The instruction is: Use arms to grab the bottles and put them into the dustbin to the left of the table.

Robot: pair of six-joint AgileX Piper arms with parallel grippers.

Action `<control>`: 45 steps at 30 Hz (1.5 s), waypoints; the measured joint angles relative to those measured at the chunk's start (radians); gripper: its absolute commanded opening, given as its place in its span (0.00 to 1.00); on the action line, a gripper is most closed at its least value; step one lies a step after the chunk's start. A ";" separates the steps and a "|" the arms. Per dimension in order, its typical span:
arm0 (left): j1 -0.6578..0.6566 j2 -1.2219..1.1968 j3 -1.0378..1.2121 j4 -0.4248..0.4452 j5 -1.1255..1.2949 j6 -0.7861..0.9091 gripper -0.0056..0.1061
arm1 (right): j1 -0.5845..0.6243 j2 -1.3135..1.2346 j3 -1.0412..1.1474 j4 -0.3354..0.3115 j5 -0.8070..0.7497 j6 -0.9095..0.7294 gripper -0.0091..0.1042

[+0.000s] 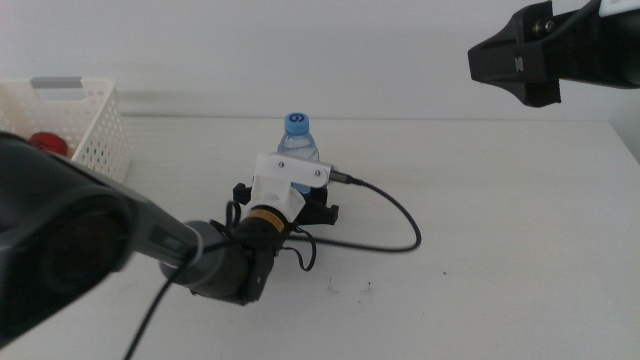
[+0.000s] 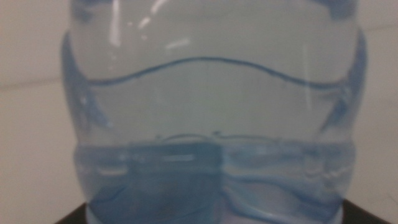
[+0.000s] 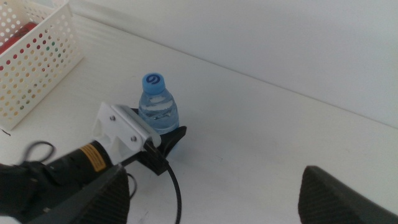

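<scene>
Reaching in from the left in the middle view, the left gripper [image 1: 312, 200] sits at the base of the small clear water bottle [image 1: 298, 139], which stands upright mid-table [image 1: 500, 270], while the right gripper [image 1: 520, 60] hangs high, well apart, and the white dustbin [image 1: 95, 125] holds something red [image 1: 48, 143]. The left wrist view is filled by the water bottle [image 2: 211, 112], too close to show whether the jaws grip it. From the right wrist view, a dark jaw lies against the bottle [image 3: 158, 109], whose blue cap [image 3: 153, 81] faces up; the right gripper's [image 3: 214, 199] own jaws stand wide apart.
</scene>
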 measured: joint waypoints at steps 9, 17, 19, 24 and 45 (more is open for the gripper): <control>0.002 -0.412 0.027 -0.034 0.670 0.008 0.04 | 0.000 0.000 0.000 0.000 0.000 0.000 0.84; 0.130 -0.664 -0.169 -0.001 1.374 0.037 0.04 | 0.000 0.000 0.000 0.000 0.000 0.000 0.84; 0.179 -0.666 -0.260 0.022 1.557 0.050 0.04 | 0.000 0.000 0.000 0.000 0.000 0.000 0.84; 0.308 -0.621 -0.481 0.116 1.897 0.069 0.04 | 0.000 0.000 0.000 0.000 0.000 0.000 0.84; 0.822 -0.306 -0.703 0.148 2.047 0.255 0.04 | 0.000 0.000 0.000 0.000 0.000 0.000 0.84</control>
